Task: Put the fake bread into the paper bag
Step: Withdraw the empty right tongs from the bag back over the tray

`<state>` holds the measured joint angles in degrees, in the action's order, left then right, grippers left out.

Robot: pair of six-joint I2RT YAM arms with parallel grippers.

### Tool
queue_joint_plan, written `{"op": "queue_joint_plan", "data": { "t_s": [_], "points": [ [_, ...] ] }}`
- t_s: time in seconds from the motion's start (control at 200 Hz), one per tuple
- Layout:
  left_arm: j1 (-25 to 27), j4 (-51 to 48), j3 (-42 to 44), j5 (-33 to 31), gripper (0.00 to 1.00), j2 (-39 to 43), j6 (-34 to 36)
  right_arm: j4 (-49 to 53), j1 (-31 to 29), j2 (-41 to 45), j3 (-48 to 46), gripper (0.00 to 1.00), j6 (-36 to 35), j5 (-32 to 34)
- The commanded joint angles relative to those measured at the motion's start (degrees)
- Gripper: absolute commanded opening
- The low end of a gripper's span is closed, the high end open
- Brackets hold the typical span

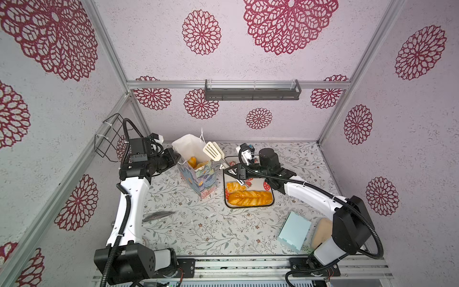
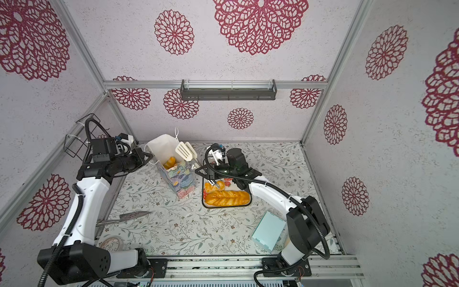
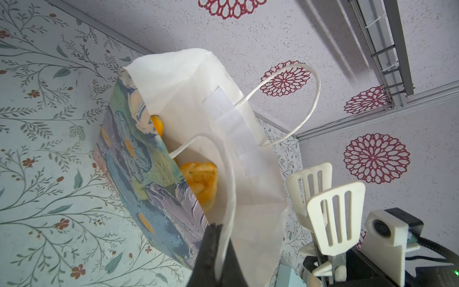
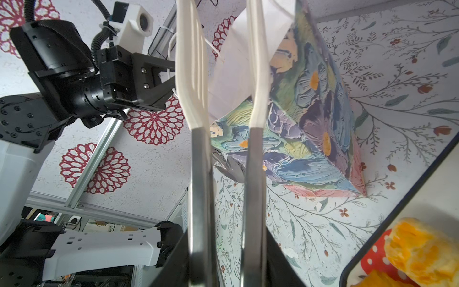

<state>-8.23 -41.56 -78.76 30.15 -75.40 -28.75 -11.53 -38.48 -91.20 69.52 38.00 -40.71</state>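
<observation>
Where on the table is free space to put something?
Free: the middle front, bordered by the strawberry-print tray, light blue flat box and grey metal server; also the far right corner. Crowded: between the painted paper bag and the tray, where white slotted tongs reach.

The paper bag [image 1: 198,179] is matt white paper inside, while its outside carries a print that looks like thick, ridged brush strokes. Its handles are thin white cord. The fake bread [image 1: 249,198] is bumpy, uneven and realistic-looking. The tongs [image 4: 198,186] have brushed metal arms and cream matt plastic heads. The tray [image 4: 432,188] looks smooth. The tabletop [image 1: 211,231] is a matt printed covering, and the walls [image 1: 273,119] are rough and grainy.
</observation>
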Motion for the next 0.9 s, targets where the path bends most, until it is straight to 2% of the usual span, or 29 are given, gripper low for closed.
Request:
{"op": "queue_joint_plan", "data": {
  "t_s": [0.0, 0.195, 0.515, 0.891],
  "points": [
    [0.30, 0.87, 0.17, 0.30, 0.03, 1.04, -0.03, -0.55, -0.28, 2.46, 1.76, 0.38, -1.96, 0.10],
    [0.35, 0.91, 0.18, 0.26, 0.03, 1.04, -0.10, 0.63, -0.28, 4.69, 1.51, 0.38, -2.26, 0.25],
    [0.33, 1.00, -0.47, 0.36, 0.03, 0.78, -0.19, 8.74, 0.23, 10.77, -0.02, 0.38, -7.91, 4.20],
    [0.30, 1.05, -0.34, 0.45, 0.03, 0.61, -0.31, 11.32, 5.36, 17.90, -7.11, 0.38, -8.40, 5.77]
  ]
}}
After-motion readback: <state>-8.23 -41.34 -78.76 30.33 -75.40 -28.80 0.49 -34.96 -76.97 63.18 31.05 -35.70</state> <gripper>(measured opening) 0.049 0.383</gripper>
